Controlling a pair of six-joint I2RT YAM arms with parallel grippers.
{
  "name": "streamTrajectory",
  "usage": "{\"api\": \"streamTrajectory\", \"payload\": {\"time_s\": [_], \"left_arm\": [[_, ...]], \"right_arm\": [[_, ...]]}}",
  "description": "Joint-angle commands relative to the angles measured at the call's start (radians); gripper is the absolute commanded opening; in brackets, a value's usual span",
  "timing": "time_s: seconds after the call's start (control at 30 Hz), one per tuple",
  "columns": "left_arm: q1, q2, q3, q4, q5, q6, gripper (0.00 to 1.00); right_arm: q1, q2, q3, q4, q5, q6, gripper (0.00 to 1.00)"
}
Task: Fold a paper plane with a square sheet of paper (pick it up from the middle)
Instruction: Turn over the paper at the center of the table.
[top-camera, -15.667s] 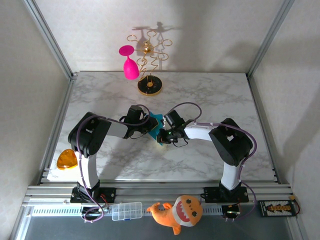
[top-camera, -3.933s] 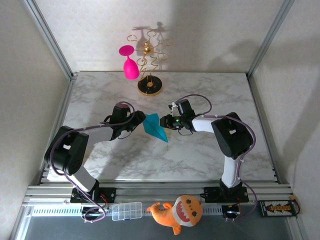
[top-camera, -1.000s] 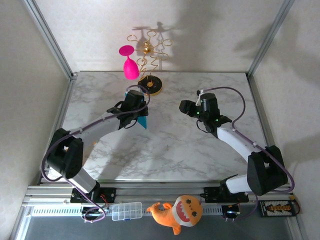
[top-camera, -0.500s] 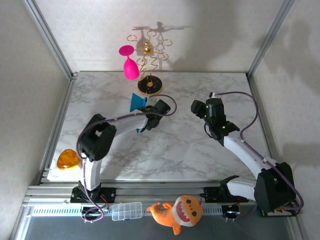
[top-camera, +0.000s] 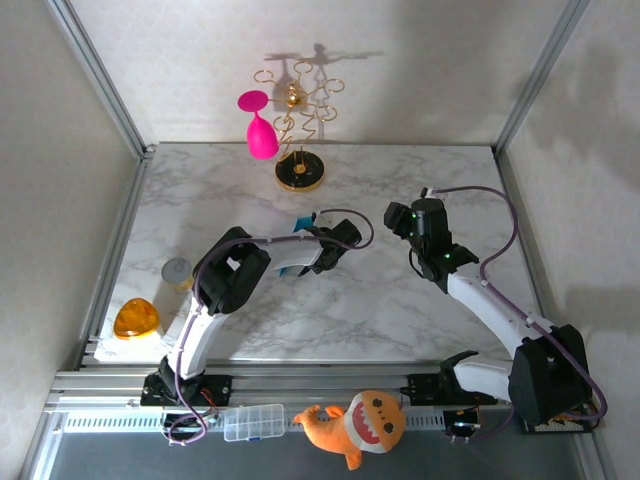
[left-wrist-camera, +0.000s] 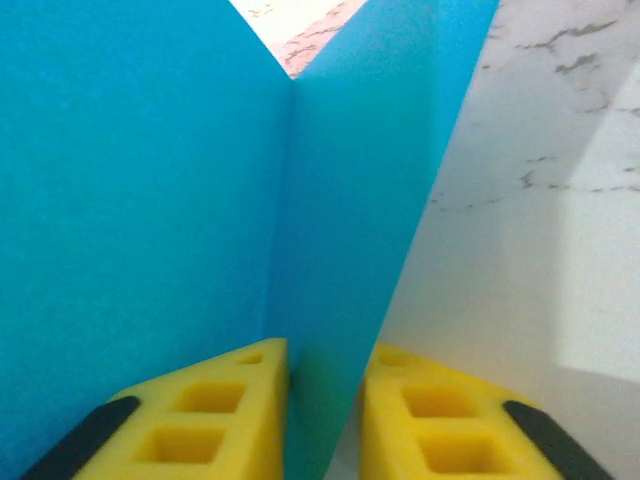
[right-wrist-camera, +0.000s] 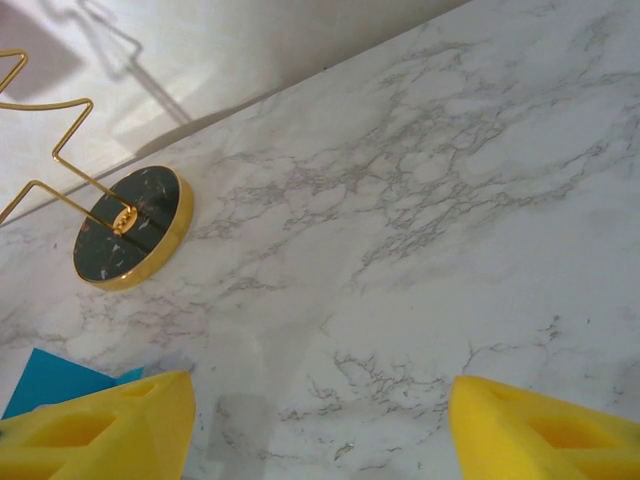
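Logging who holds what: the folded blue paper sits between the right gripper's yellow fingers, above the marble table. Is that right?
Not quite: the folded blue paper sits between the left gripper's yellow fingers, above the marble table. The left wrist view shows it. The right gripper stands open, with nothing between its fingers.

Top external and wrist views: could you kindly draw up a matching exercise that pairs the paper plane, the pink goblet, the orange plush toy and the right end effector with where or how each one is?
Column one
1. paper plane
2. pink goblet
3. orange plush toy
4. right end effector

Column two
A. open over the marble table, nothing between its fingers
B. between the fingers of the left end effector
C. lying off the table, at the near edge
D. hanging on the gold stand

Pairs: 1-B, 2-D, 3-C, 4-A
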Motion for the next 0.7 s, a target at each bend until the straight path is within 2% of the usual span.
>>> {"api": "streamTrajectory", "payload": {"time_s": [0.0, 0.23, 0.53, 0.67], "left_arm": [[-0.023, -0.019, 0.011, 0.002, 0.146, -0.051, 0.29], [-0.026, -0.089, -0.03, 0.099, 0.382, -0.138, 0.36], [-0.029, -0.291, -0.227, 0.399, 0.893, -0.278, 0.41], [-0.001, -0.401, -0.321, 0.411, 0.898, -0.283, 0.41]], "right_arm": [[-0.005, 0.008, -0.007, 0.01, 0.012, 0.022, 0.68], [-0.005, 0.017, -0.01, 0.013, 0.016, 0.04, 0.68], [-0.009, 0.02, -0.017, 0.018, 0.013, 0.057, 0.68], [-0.011, 0.03, -0.018, 0.025, -0.028, 0.053, 0.69]]}}
